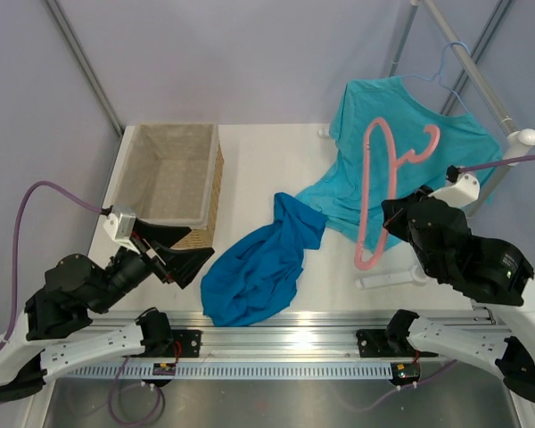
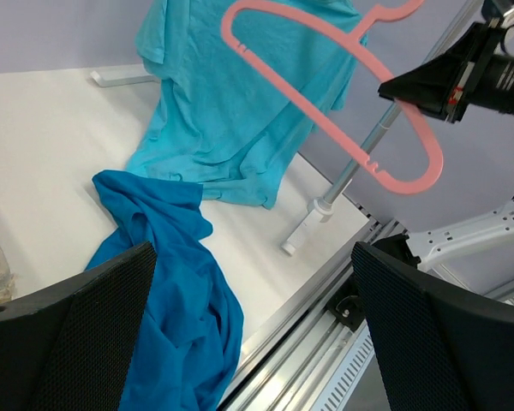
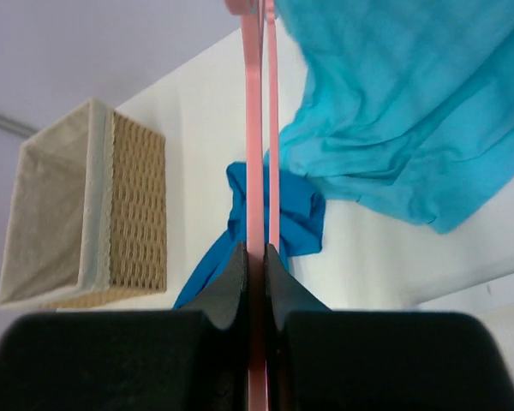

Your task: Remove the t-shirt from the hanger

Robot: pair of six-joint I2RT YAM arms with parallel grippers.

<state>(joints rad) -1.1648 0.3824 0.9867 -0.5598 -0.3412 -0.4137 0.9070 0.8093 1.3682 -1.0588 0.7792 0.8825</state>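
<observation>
The white table [image 1: 250,160] carries everything, with a metal rack [image 1: 471,69] rising at its far right corner. A teal t-shirt [image 1: 455,152] hangs from that rack on a thin light-blue wire hanger [image 1: 446,64], and its hem trails down onto the tabletop. The royal-blue t-shirt [image 1: 254,272] lies crumpled on the table near the front edge, right of the basket. It is off the hanger, and its far end reaches up to the teal hem and seems to touch it. A woven basket [image 1: 209,201] with a pale cloth lining stands at the far left. The pink hanger [image 3: 253,128] is bare of cloth and held in the air in front of the teal shirt, hook pointing far and right. The right gripper [image 3: 255,253] is clamped tight on the hanger's lower end, its fingers pressed against the plastic from both sides. The left gripper [image 2: 250,257] hovers at the near left, just beside the basket's near corner, with its jaws spread wide and nothing between them, facing the blue shirt.
</observation>
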